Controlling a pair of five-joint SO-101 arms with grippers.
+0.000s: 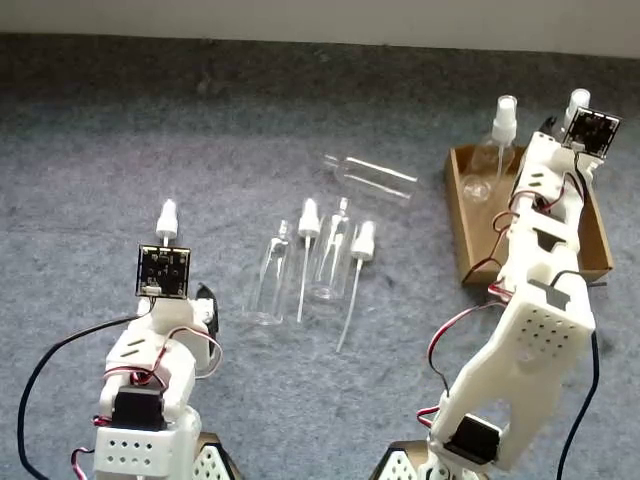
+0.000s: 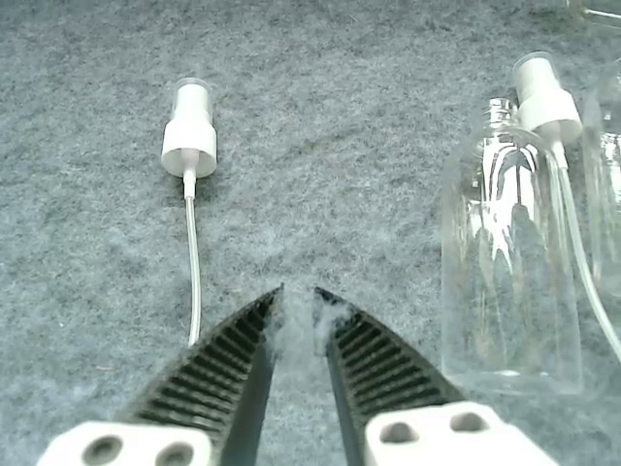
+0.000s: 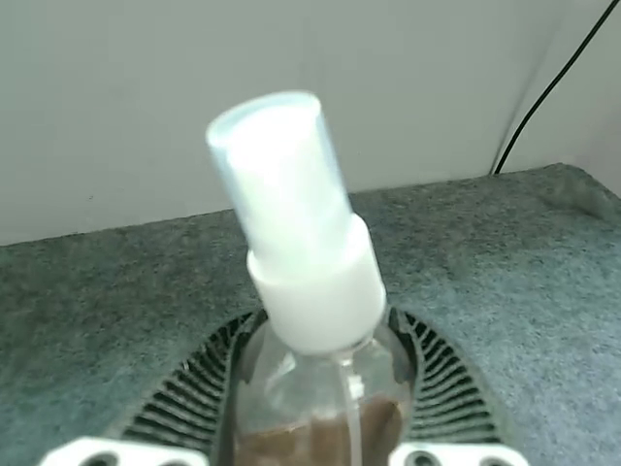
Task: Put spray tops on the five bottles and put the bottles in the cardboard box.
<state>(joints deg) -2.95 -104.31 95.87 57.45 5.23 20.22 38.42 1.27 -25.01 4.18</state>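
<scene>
one capped bottle [image 3: 310, 291] upright, clamped in right gripper [image 3: 315, 388] over far end of cardboard box [image 1: 462, 215]; left gripper [image 2: 299, 311] barely parted, empty, loose spray top [image 2: 189, 131] just ahead, tube trailing toward it.

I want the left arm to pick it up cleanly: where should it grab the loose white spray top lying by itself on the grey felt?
Probably grip the white plastic spray top by its thick collar, coming from above with the jaws across its width. It lies flat, its thin tube pointing toward the left tool. The collar looks rigid and the tube flimsy.
</scene>
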